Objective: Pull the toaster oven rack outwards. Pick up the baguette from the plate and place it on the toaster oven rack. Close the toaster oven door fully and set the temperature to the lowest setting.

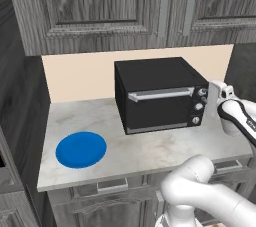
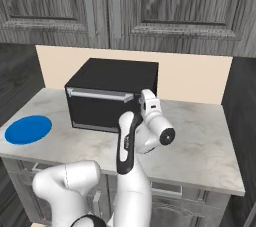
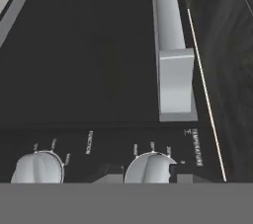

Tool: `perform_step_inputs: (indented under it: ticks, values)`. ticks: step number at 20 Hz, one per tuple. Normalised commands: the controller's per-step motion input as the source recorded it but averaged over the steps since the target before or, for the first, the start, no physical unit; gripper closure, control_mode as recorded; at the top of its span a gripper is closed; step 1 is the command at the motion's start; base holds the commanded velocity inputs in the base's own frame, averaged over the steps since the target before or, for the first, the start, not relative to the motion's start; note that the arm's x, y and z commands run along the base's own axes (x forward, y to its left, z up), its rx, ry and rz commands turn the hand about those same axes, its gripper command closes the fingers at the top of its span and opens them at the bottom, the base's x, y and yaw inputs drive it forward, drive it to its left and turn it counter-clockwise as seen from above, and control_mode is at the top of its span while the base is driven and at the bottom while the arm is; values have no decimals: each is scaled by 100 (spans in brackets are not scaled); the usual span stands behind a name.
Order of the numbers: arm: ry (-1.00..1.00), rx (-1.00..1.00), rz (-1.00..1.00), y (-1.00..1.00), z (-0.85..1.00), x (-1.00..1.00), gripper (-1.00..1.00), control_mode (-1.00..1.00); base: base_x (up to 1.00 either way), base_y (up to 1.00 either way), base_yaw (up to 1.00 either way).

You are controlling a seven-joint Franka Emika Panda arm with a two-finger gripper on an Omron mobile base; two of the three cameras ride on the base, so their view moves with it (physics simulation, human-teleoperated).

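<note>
hand view looks close along the front of the toaster oven [image 3: 99,70]: the toaster oven door [image 3: 79,60] stands shut, its silver bar handle [image 3: 170,30] running up the frame, and below it two silver knobs sit in the control strip. the temperature knob [image 3: 150,168] lies right between the gripper's [image 3: 143,172] finger tips [image 3: 180,171], which stand on either side of it; whether they press on it or have let go i cannot tell from these pictures.

in the left base view the black oven [image 1: 160,93] sits on the marble counter [image 1: 150,151], door closed, with the gripper [image 1: 216,102] at its right edge beside the column of knobs. the bright blue plate [image 1: 81,149] lies well apart to the left, bare; the baguette and rack are presumably inside behind the door.

handling, as a judgement: the knob is small, round, smooth and stiff metal, likely slippery, so it wants a pinch square across its sides and a turn about its own axis. the oven looks heavy enough not to slide under that twist.

writing: beside the right knob a small white label reads "temperature"; beside the other, "function". the tiny figures round the dials are too small to read. no brand shows.
</note>
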Motion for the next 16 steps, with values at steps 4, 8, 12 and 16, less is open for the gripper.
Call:
perform_step_inputs:
  ticks: [4,8,12,16]
  values:
    - [6,-1,0,0,-32,0,100,-100,0,0,0]
    - [8,-3,0,-2,-24,0,100,-100,0,0,0]
    - [1,-2,0,-5,-25,0,100,-100,0,0,0]
    - [0,0,0,-2,-24,0,100,-100,0,0,0]
